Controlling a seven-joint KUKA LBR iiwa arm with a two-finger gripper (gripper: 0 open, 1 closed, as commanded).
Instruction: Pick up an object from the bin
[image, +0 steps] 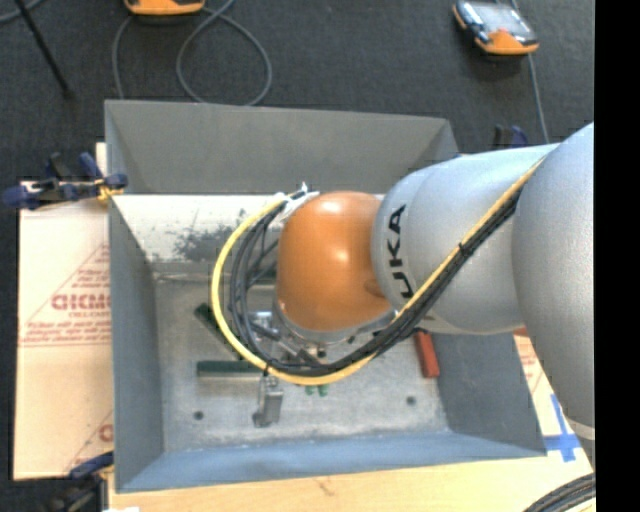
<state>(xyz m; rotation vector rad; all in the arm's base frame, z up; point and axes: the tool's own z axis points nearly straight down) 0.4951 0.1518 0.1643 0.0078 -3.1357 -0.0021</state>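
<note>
Dark green flat strip (222, 370) lies on the floor of the grey metal bin (280, 150), left of centre, long side running left-right. Probably the target, judged only from being nearest the gripper (268, 402). Gripper is low over the floor, just beside the strip's right end and a bit nearer, under the round orange wrist cover (325, 260) and looped black and yellow cables (232, 300). Spread or pressed together: cannot tell, the wrist hides most of it. Nothing seen pinched. 1 other dark green piece (205, 313) lies farther left, partly behind the cables. 1 short orange-red stick (427, 354) is well apart at right. Small green bits (316, 390) sit just right of the gripper. Progress: arm is down in the bin, no grasp visible, so gripping and lifting out are both left.
</note>
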